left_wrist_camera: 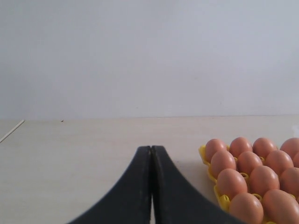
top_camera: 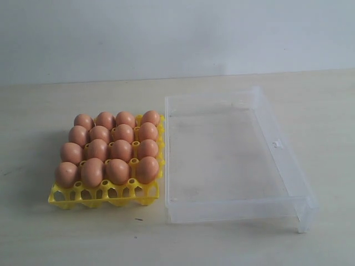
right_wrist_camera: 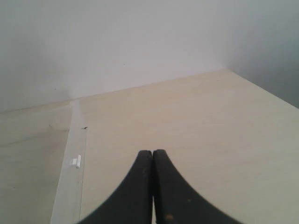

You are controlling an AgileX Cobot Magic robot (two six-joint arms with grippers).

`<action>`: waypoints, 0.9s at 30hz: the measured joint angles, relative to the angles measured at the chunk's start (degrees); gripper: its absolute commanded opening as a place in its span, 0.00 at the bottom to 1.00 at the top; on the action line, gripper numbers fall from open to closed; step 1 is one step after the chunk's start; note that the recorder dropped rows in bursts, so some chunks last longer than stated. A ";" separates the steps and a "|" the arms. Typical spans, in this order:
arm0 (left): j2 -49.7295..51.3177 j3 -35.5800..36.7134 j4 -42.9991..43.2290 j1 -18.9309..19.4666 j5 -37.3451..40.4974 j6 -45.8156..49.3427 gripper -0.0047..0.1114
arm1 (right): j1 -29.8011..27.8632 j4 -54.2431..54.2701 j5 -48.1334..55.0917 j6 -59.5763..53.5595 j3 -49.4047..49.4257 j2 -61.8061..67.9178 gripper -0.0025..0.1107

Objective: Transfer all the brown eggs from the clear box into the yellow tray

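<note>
1. You'll find the brown eggs [top_camera: 121, 150] in the yellow tray [top_camera: 105, 195], four rows of four, each egg upright in its own cup and packed close to its neighbours.
2. The yellow tray sits on the pale wooden table [top_camera: 44, 233], on the left of the exterior view, with its right edge just beside the left wall of the clear box [top_camera: 238, 210].
3. The clear box lies flat on the table to the right of the tray and is the larger of the two. You can see the tabletop through its floor, and a small white catch [top_camera: 277, 144] shows on its right wall.
4. Your left gripper [left_wrist_camera: 151, 154] has its two black jaws pressed together with nothing between them. It hangs over bare table, and its wrist view shows the egg-filled tray off to one side, apart from the fingertips.
5. Your right gripper [right_wrist_camera: 153, 155] also has its jaws together and grips nothing. It is over bare table, with a wall of the clear box running alongside, apart from the jaws.
6. Neither gripper appears in the exterior view.
</note>
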 measured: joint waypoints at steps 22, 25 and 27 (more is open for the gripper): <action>0.00 0.00 0.00 0.00 0.00 0.00 0.04 | 0.00 -0.08 0.59 -1.86 0.00 0.00 0.02; 0.00 0.00 0.00 0.00 0.00 0.00 0.04 | 0.00 -0.08 0.59 -1.86 0.00 0.00 0.02; 0.00 0.00 0.00 0.00 0.00 0.00 0.04 | 0.00 -0.08 0.59 -1.86 0.00 0.00 0.02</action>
